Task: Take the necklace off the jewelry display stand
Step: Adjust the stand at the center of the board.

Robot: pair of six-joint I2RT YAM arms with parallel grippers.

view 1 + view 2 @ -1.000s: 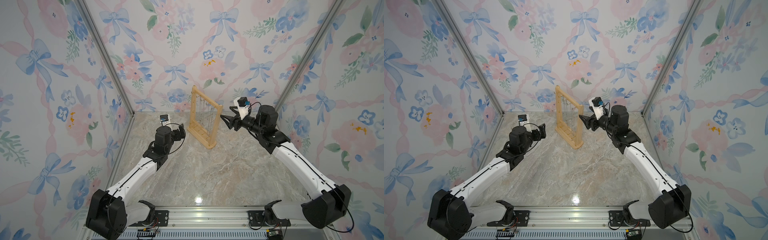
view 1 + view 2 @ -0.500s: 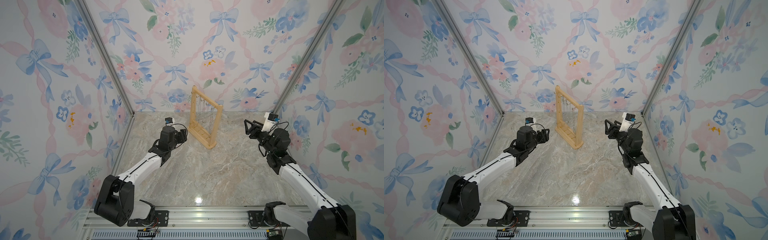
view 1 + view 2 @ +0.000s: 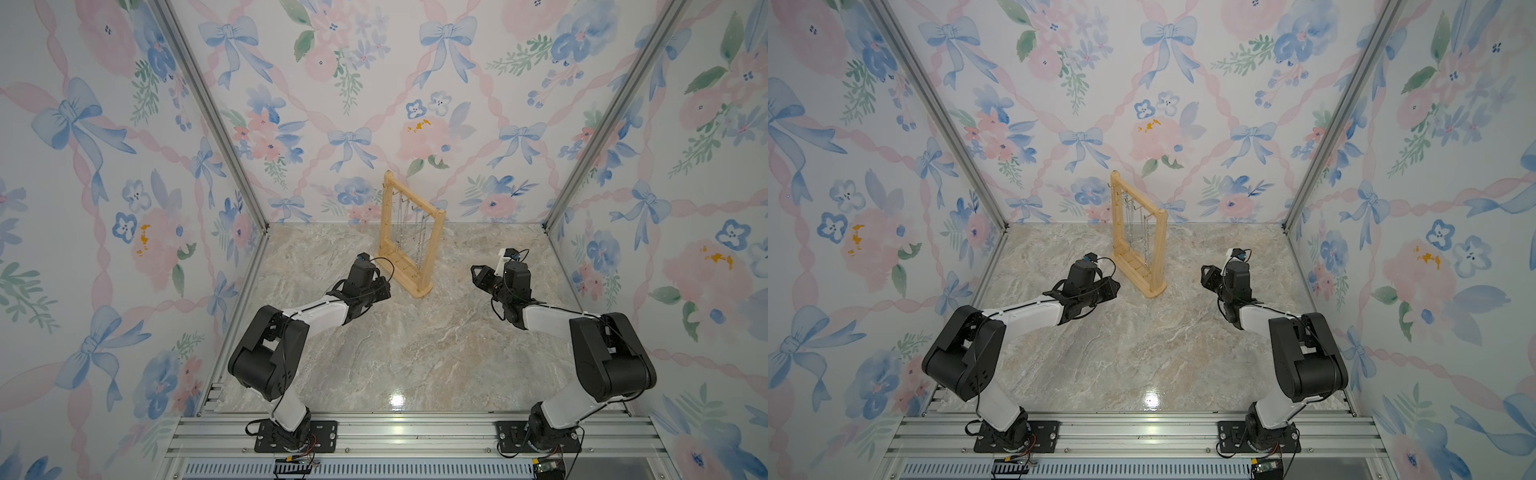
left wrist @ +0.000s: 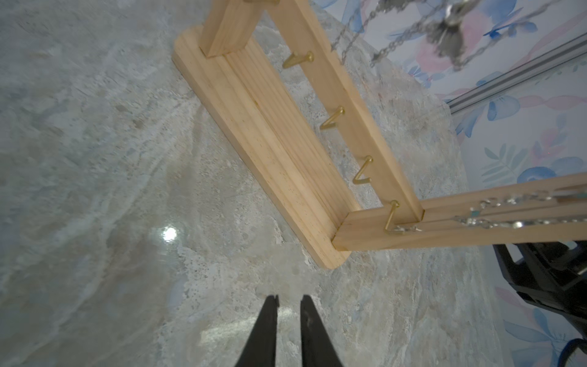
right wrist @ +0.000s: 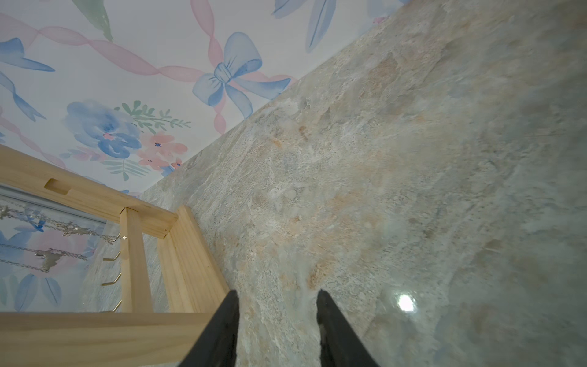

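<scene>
While the jewelry display stand [image 3: 433,249] is upright just above centre in both top views, necklaces [image 4: 448,35] hanging inside its frame, the left gripper [image 4: 289,297] is almost closed with a thin gap and grips nothing, and the right gripper [image 5: 276,292] is partly open, also empty. Stand's near base end is just upper right of the left gripper [image 3: 386,289], no contact; right gripper [image 3: 478,274] sits apart at frame right of it. Base long axis runs upper left to lower right, posts vertical.
</scene>
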